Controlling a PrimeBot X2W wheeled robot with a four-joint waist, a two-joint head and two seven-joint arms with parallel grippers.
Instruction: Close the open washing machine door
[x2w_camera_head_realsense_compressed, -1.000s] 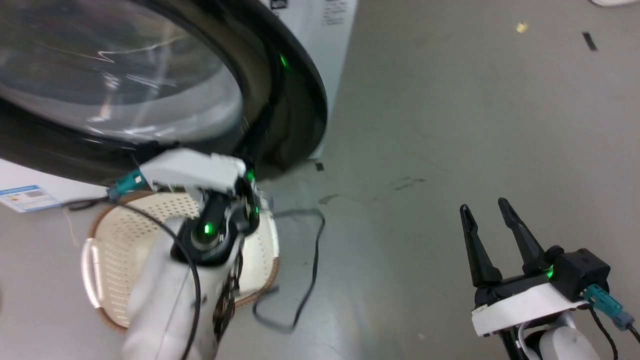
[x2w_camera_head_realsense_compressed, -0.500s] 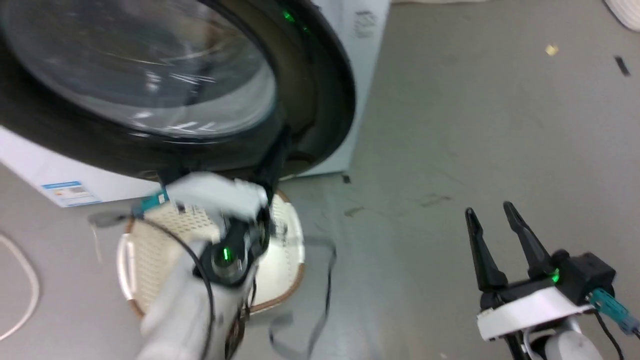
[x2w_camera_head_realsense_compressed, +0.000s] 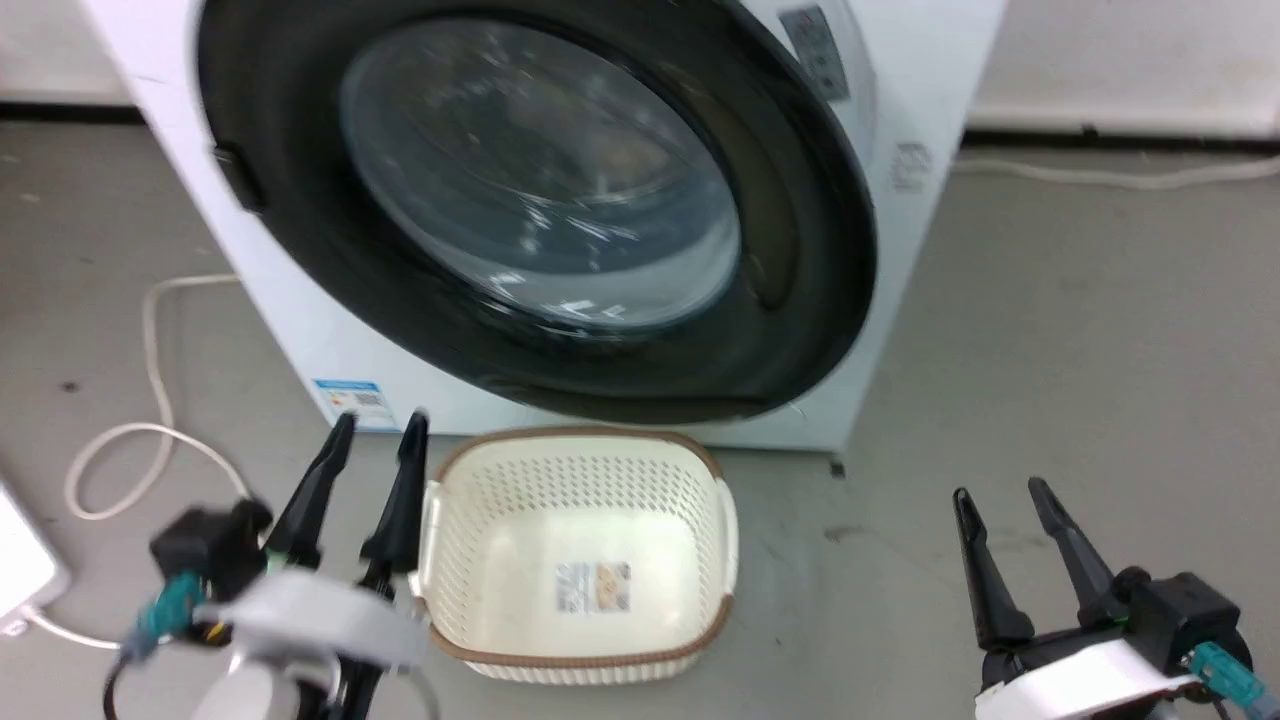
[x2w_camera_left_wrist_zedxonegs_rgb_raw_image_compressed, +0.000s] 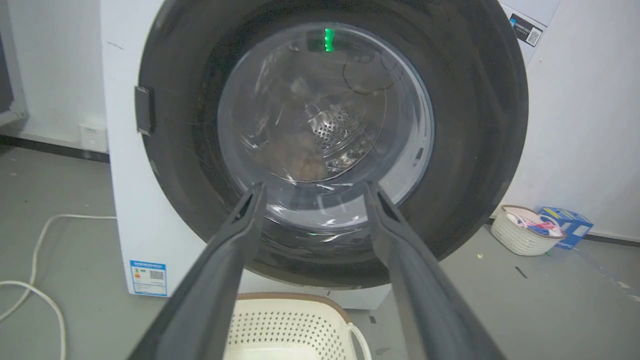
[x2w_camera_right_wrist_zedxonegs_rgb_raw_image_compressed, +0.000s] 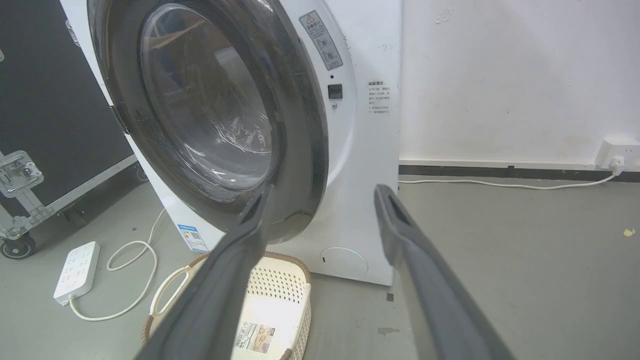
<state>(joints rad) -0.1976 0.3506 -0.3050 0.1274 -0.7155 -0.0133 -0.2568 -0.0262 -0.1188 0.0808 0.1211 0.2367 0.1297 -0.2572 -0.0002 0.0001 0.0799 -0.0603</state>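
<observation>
My left hand (x2w_camera_head_realsense_compressed: 380, 425) hangs spread and empty out in front of the washing machine (x2w_camera_head_realsense_compressed: 930, 100), off its lower left corner and apart from it. The fingers point straight at the machine's front, which I judge is a good stand-off for checking my work rather than pushing. My right hand (x2w_camera_head_realsense_compressed: 1000, 492) is also spread with nothing between the fingers. It is parked over the floor in front of the machine and beyond its right side, I'd say so it is clear of the door's swing.

The washing machine door (x2w_camera_head_realsense_compressed: 540, 200) stands ajar at the machine's front, its black rim ringing the opening and the steel drum showing through the glass. From my right wrist camera, a sliver of grey shows behind the rim's lower edge. The latch has not caught. A firm press on the rim should finish it.

A pale perforated basket (x2w_camera_head_realsense_compressed: 580, 560) sits on the floor just in front of the machine, below the door, presumably for laundry.
</observation>
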